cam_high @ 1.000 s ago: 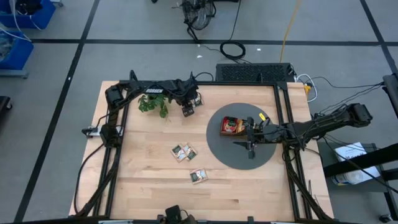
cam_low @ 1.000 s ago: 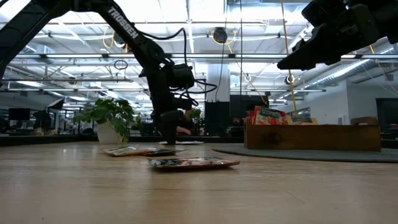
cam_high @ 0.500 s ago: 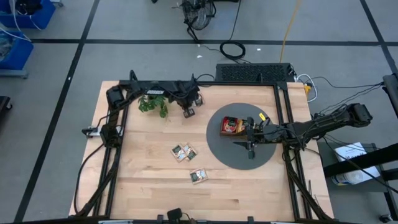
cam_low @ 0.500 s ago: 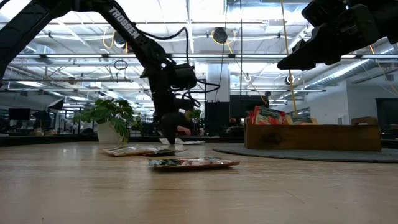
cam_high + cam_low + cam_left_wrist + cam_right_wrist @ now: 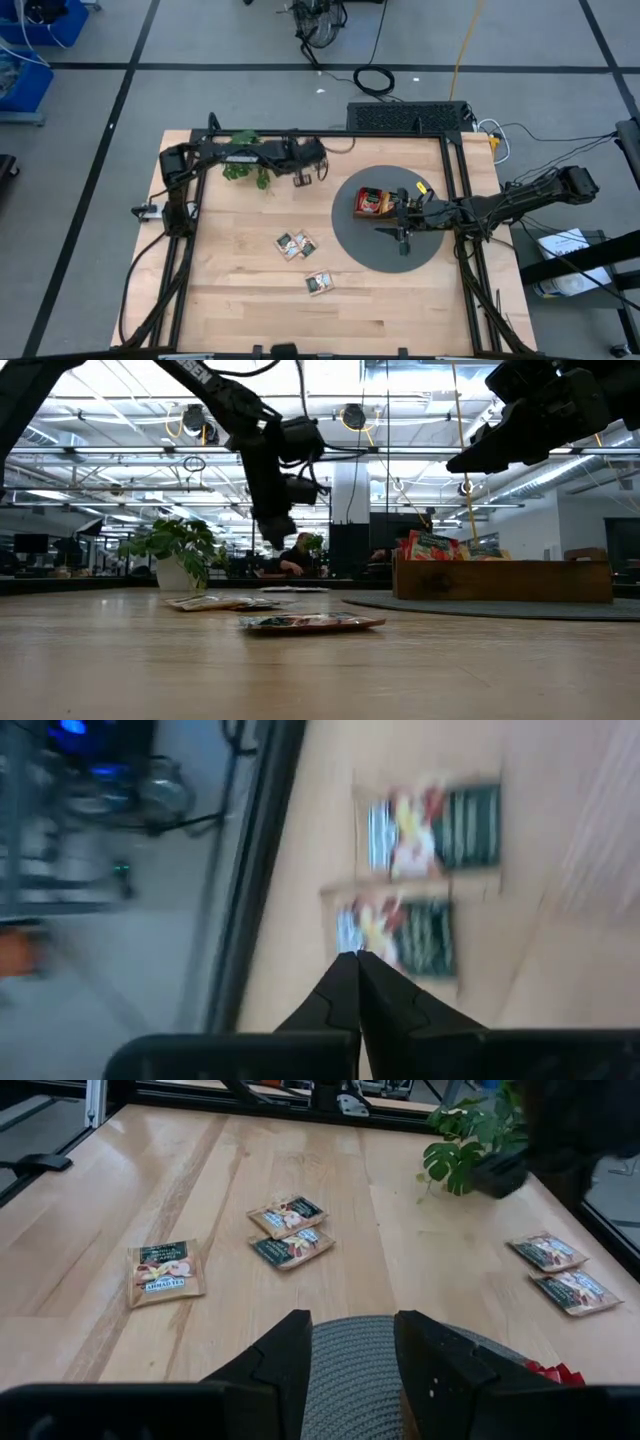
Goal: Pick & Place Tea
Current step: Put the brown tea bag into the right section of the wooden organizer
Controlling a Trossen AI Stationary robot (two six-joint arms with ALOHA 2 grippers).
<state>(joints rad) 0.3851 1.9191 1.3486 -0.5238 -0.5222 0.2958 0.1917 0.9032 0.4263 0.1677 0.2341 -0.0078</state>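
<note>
"TROSSEN" lettering is partly seen on the left arm in the low view. The left gripper [image 5: 358, 960], raised near the table's far edge beside the plant [image 5: 243, 167], is closed with nothing held, above two tea sachets [image 5: 425, 817] lying flat; their print is blurred. Three more sachets [image 5: 165, 1270] lie mid-table. The right gripper [image 5: 352, 1342] is parted and empty over the grey mat [image 5: 352, 243], where the tray [image 5: 500, 580] holds further sachets.
</note>
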